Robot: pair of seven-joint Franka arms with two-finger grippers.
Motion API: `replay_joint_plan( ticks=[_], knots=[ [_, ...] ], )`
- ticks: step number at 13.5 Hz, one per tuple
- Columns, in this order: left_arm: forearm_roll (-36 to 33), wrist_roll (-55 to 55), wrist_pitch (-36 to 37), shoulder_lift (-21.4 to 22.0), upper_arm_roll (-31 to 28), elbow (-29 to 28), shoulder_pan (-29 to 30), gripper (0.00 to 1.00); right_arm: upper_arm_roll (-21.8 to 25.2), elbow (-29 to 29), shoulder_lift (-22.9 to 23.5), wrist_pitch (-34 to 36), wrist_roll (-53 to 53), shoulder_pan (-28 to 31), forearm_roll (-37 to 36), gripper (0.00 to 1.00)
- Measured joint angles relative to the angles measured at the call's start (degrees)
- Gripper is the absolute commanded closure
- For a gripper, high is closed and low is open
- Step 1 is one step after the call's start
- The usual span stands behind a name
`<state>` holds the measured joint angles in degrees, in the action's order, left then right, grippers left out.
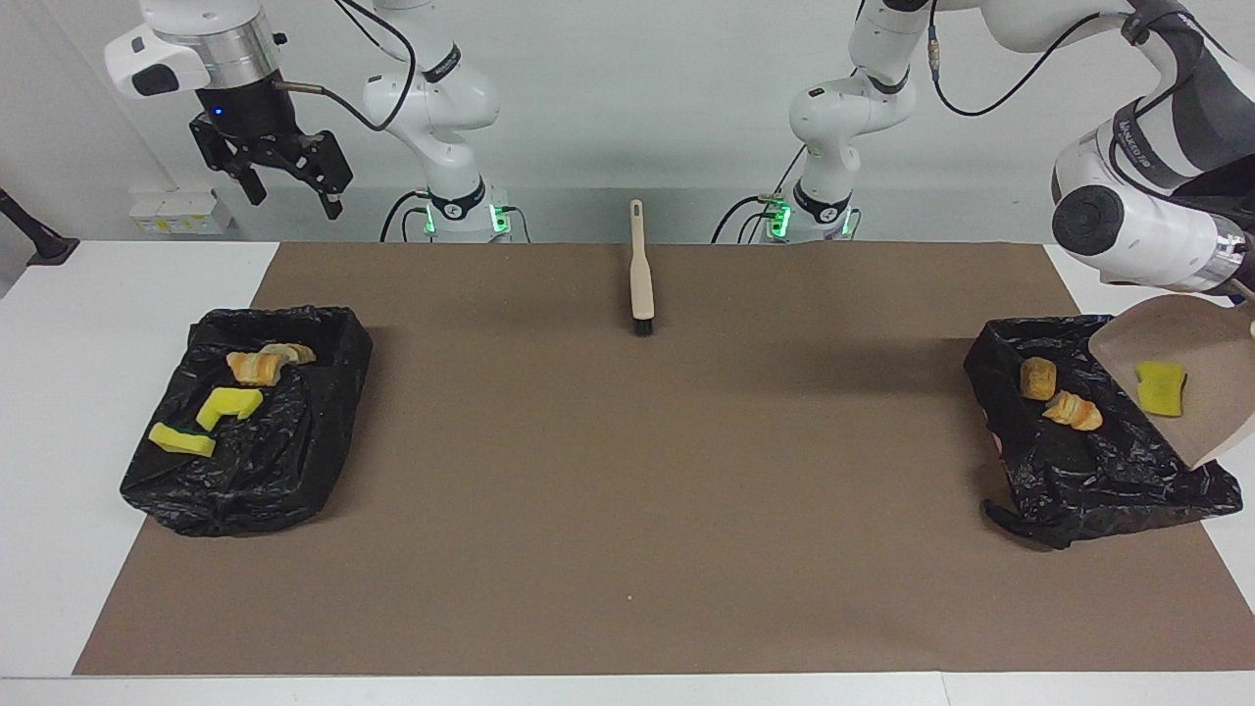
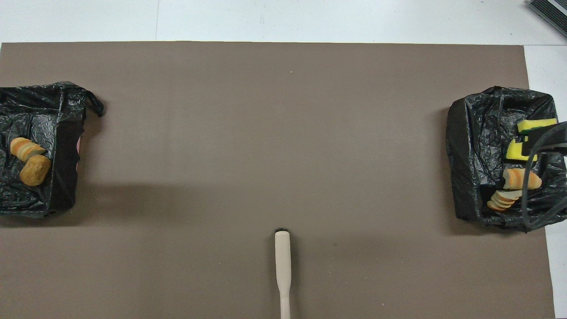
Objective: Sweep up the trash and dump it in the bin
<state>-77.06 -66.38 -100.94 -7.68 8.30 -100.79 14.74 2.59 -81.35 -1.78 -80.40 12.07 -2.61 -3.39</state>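
Note:
My left gripper, at the edge of the facing view, is shut on the handle of the beige dustpan. The pan hangs tilted over the black-lined bin at the left arm's end. One piece of trash, a yellow sponge, lies in the pan. Two bread chunks lie in that bin. My right gripper hangs open and empty, high over the right arm's end. The beige brush lies on the mat, between the arm bases.
A second black-lined bin sits at the right arm's end, holding bread chunks and yellow sponges. A brown mat covers the table between the two bins. A tiny crumb lies on it.

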Motion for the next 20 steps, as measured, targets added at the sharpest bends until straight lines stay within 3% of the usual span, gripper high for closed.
replay_joint_plan(
  ticks=[5, 9, 16, 18, 20],
  knots=[
    [-0.1, 9.4, 12.7, 0.0, 0.3, -1.3, -5.1, 1.0, 0.0, 0.0, 0.0, 0.0, 0.0, -0.1, 0.1, 0.0],
    [3.2, 14.2, 15.5, -0.5, -0.2, -1.5, -6.0, 1.0, -0.1, 0.0, 0.0, 0.0, -3.7, -0.3, 1.6, 0.0],
    [4.6, -8.4, 17.6, -1.6, -0.4, 2.8, -6.0, 1.0, -0.3, 0.0, 0.0, 0.0, -3.9, -0.8, 2.0, 0.0],
    [12.8, -9.1, 17.4, -2.2, -0.6, 4.1, -5.6, 1.0, -0.1, 0.0, 0.0, 0.0, -3.9, -0.7, 2.0, 0.0],
    [14.9, -9.2, 16.1, -3.1, -0.8, 5.3, -4.6, 1.0, 0.0, 0.0, 0.0, 0.0, -3.9, -0.7, 2.0, 0.0]
  ],
)
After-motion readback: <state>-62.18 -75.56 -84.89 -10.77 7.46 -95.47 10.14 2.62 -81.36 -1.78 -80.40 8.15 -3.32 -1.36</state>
